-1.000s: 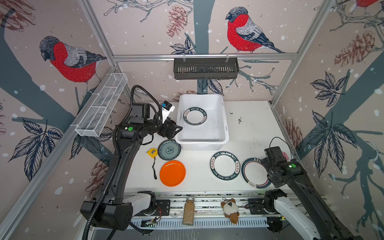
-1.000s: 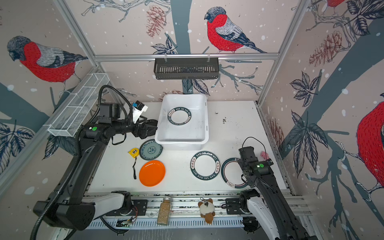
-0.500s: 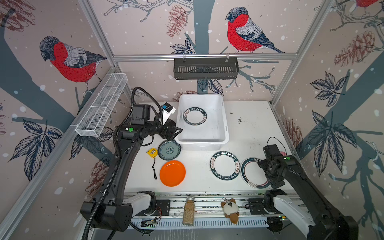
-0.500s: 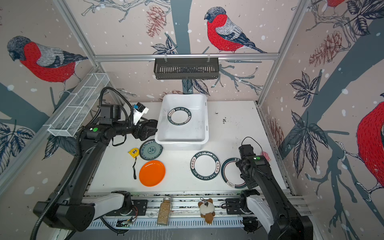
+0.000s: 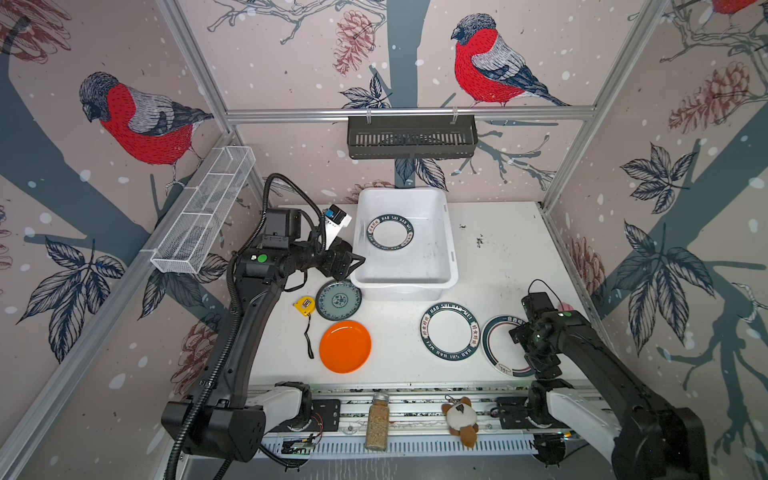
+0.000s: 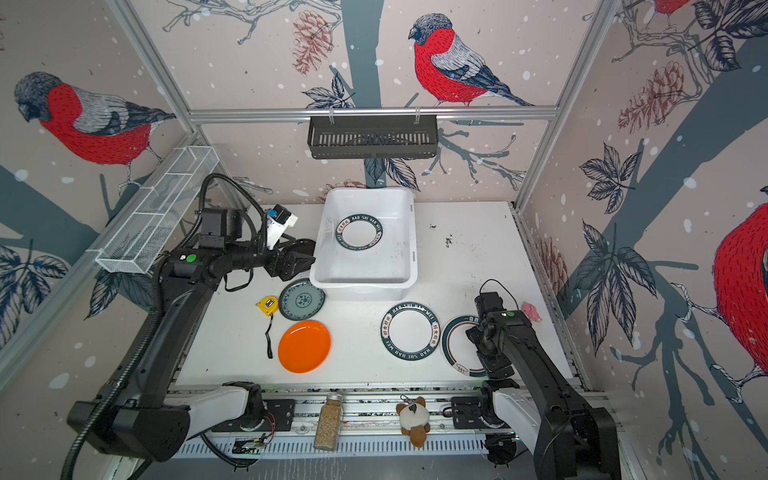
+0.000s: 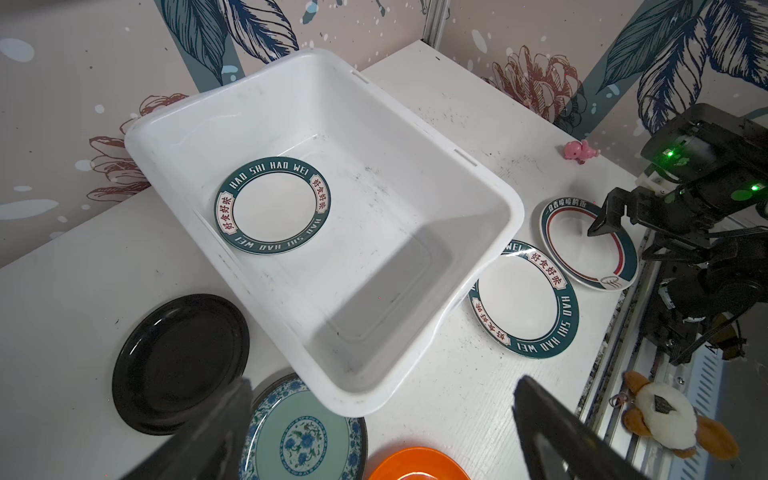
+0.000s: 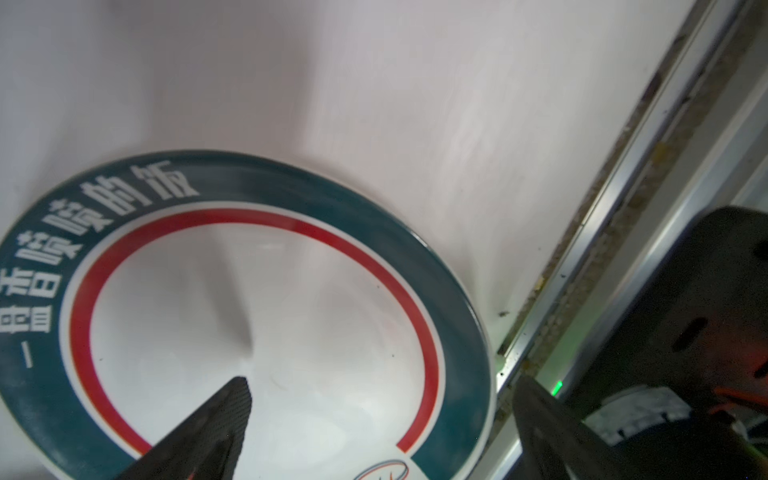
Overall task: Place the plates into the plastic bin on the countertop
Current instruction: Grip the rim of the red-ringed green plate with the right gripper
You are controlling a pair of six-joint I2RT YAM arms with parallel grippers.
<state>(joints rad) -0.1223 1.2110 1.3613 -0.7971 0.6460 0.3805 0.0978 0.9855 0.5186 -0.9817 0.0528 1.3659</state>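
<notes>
I'm clearly driving in a lab mock-up booth, not a real kitchen: bird wallpaper panels [image 5: 291, 62] framed by aluminium rails [image 5: 407, 111], scuffed white countertop [image 5: 498, 257], bare mounting track [image 5: 415, 409] up front.

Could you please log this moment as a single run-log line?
plastic bin: one lettered plate inside | left claw: open, beside bin | right claw: open, straddling red-ringed plate edge | held: nothing

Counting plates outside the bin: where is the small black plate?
In the left wrist view the black plate lies flat on the countertop, on the robot's left, beside the plastic bin and the teal floral plate.
</notes>
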